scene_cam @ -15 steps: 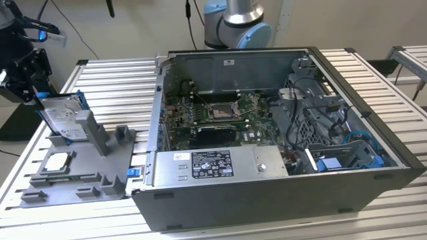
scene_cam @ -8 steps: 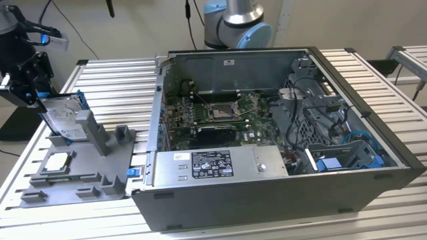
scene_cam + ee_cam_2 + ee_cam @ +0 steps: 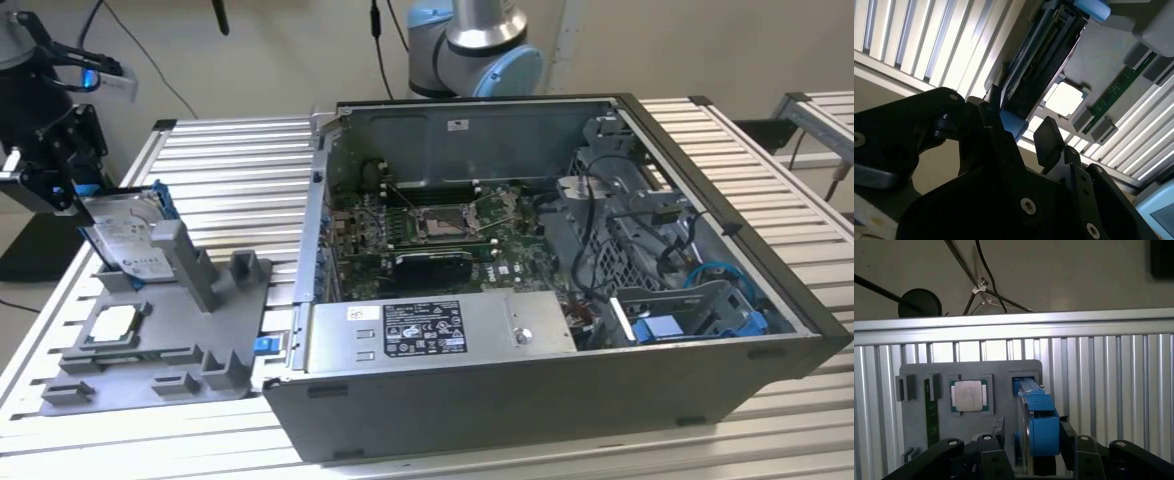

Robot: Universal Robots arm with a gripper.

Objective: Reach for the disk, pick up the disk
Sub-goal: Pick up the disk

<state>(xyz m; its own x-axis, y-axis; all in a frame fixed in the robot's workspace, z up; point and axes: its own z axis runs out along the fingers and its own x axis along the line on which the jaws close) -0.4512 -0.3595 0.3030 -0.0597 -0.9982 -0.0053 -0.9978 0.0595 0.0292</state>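
Disk [image 3: 127,238] stands on edge at the exterior view's left, on the slatted table [image 3: 240,170] beside the open computer case [image 3: 534,380], in the grey fixture [image 3: 220,320]. The gripper [image 3: 1032,426] straddles it, fingers [image 3: 1046,140] spread with a gap showing. A square chip [image 3: 966,396] lies nearby in the fixture.

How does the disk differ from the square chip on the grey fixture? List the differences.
Pose: the disk stands tilted on its edge; the chip lies flat in a recess.
Size and shape: the disk is larger and oblong; the chip is small and square.
Trim: the disk has a blue frame around its edges; the chip has no blue.
Shared: both are silver-grey and sit on the same grey fixture.
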